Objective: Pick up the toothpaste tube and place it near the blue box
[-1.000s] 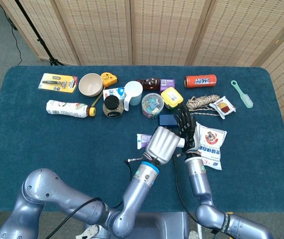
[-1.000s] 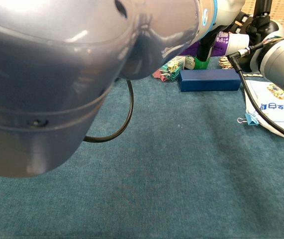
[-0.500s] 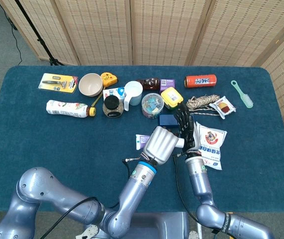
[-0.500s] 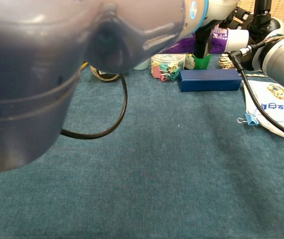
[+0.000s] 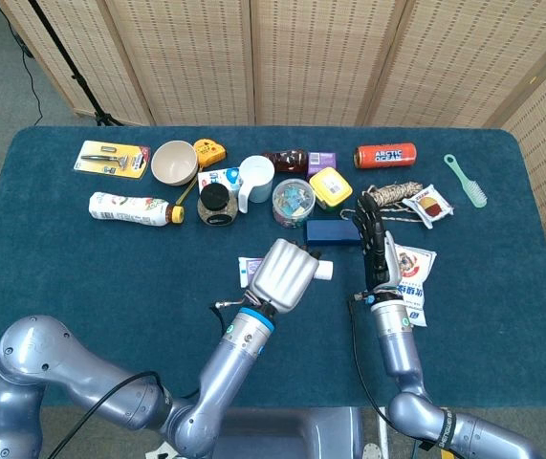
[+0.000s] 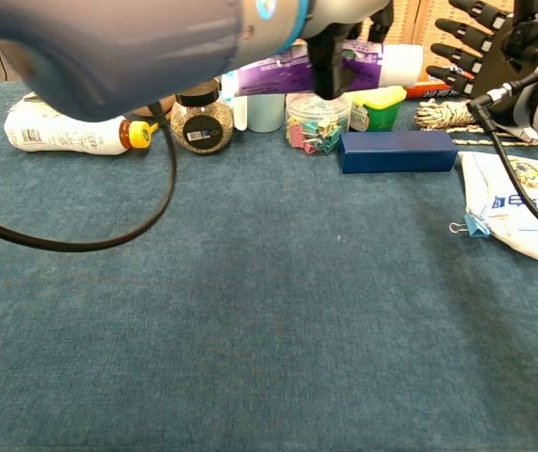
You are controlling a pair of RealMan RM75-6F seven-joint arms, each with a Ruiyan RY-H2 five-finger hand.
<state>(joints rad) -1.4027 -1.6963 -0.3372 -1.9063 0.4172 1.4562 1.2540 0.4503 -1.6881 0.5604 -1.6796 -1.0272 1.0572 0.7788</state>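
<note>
Left hand (image 5: 285,274) closed around the toothpaste tube (image 5: 250,271), lifted off the table (image 5: 110,277); tube runs left-right through the fist, flat tail sticking out the left side, white cap (image 5: 323,271) out the right. Chest view: fingers (image 6: 329,68) wrap down over the front of the purple-and-white tube, body showing both sides of them. Tube sits just near-left of the blue box (image 5: 333,231), not touching. Right hand (image 5: 378,251) empty, fingers straight and spread, pointing far, above the left edge of the white snack bag (image 5: 410,279), just right of the box. Farther back: clip jar (image 5: 294,202), yellow box (image 5: 330,187), rope coil (image 5: 389,196), dark-lidded jar (image 5: 214,204), lying bottle (image 5: 127,207).
</note>
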